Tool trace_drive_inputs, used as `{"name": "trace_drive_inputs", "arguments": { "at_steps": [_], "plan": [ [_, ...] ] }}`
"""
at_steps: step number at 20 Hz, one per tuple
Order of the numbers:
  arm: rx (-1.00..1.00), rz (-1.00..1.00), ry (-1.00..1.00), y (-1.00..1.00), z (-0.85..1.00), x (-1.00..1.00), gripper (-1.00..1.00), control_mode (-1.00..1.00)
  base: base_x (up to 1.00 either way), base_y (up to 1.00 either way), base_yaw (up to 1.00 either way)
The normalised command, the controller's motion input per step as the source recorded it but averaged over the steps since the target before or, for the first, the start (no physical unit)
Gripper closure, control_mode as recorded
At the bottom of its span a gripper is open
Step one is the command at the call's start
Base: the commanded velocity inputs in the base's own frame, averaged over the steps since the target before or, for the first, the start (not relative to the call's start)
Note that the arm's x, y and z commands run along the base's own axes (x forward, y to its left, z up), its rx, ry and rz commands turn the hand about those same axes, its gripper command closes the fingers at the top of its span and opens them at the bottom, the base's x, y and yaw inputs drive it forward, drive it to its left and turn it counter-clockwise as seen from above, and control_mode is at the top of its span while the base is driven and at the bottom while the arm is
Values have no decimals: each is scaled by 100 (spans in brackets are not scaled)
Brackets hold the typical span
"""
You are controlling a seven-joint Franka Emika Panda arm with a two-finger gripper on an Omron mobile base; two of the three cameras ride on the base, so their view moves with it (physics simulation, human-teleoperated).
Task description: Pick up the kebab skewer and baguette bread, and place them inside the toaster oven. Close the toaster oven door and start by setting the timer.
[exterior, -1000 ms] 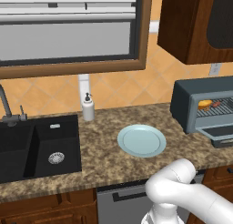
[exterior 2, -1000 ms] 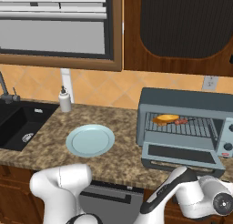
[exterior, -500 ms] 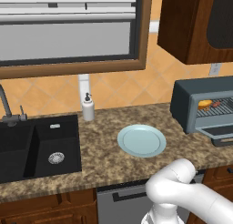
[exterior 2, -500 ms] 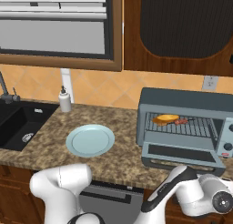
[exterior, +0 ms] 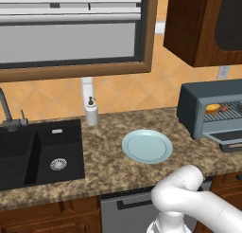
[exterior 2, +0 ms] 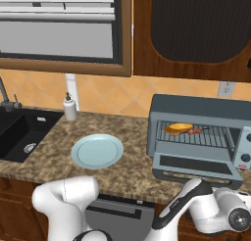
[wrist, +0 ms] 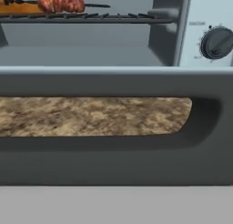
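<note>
The toaster oven (exterior 2: 196,110) stands at the counter's right end, seen also in the left base view (exterior: 203,97). Its door (exterior 2: 196,166) hangs dropped open. On the wire rack lie the golden baguette bread (exterior 2: 179,128) and, right of it, the kebab skewer (exterior 2: 195,131). The hand view looks level at the door's front edge (wrist: 113,82), with its bar handle (wrist: 113,161) just below. Beyond it sit the skewer (wrist: 61,3) and the bread (wrist: 18,8). My hand (exterior 2: 230,216) hangs low in front of the door, gripper open with nothing in it, its fingertips unseen.
A round timer knob (wrist: 217,42) sits on the oven's right panel. A pale blue plate (exterior 2: 97,150) lies mid-counter, a soap dispenser (exterior 2: 70,108) stands by the wall, and a black sink (exterior 2: 19,134) lies at the left. A dark wooden cabinet (exterior 2: 196,34) hangs above the oven.
My hand has eased slightly to the right below the open door. The bread, skewer and door have not moved.
</note>
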Motion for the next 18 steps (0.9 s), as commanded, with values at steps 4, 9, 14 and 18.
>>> {"name": "trace_drive_inputs", "arguments": {
  "at_steps": [4, 9, 14, 18],
  "plan": [
    [0, 0, -1, 0, 46, 55, -100, -100, 0, 0, 0],
    [0, 0, -4, 0, 57, 44, -100, -100, 0, 0, 0],
    [0, 0, -2, 7, 54, 48, -100, -100, 0, 0, 0],
    [0, 0, -2, 27, 45, 59, -100, -100, 0, 0, 0]
  ]
}}
